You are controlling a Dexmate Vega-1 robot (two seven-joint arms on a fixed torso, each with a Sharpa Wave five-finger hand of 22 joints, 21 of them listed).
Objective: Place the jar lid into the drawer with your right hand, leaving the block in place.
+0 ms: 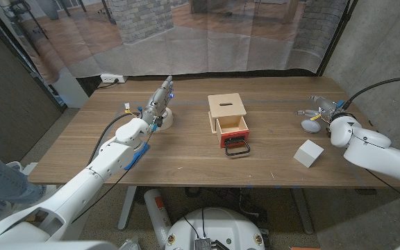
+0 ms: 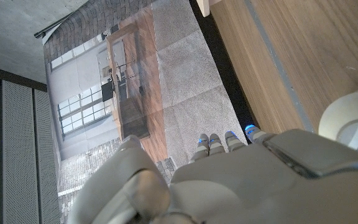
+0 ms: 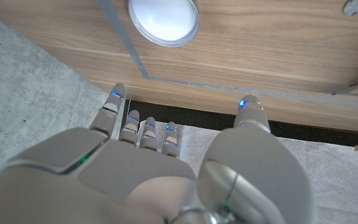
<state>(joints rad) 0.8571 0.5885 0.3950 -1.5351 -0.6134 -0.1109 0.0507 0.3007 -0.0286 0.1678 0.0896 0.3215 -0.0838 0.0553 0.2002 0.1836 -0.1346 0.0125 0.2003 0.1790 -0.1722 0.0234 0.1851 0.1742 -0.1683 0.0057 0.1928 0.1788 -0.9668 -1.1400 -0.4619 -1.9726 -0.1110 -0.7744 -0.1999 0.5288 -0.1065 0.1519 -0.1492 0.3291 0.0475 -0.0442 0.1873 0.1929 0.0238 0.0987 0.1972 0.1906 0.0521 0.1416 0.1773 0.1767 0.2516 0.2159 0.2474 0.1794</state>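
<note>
The right hand (image 1: 323, 110) was open and empty at the head view's right, fingers spread just beside the jar lid (image 1: 310, 125), apparently lining up a grasp. The wooden drawer (image 1: 232, 129) stood pulled open at centre, ready to receive it. The white block (image 1: 308, 153) lay lower right, clear of that path. The left hand (image 1: 160, 101), empty with fingers straight, waited upper left.
</note>
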